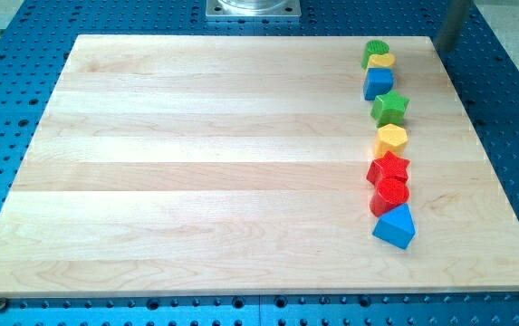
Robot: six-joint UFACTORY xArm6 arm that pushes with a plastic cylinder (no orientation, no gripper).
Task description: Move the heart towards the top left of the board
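The yellow heart (382, 62) lies near the board's top right, wedged between a green round block (376, 48) just above it and a blue cube (378, 83) just below it. My tip (443, 47) sits at the board's top right corner, to the right of the heart and apart from it, touching no block. The dark rod rises out of the view's top edge.
Below the blue cube, a column of blocks runs down the right side: green star (390, 108), yellow hexagon (391, 139), red star (389, 168), red cylinder (391, 194), blue triangle (396, 226). The wooden board (205, 172) rests on a blue perforated table.
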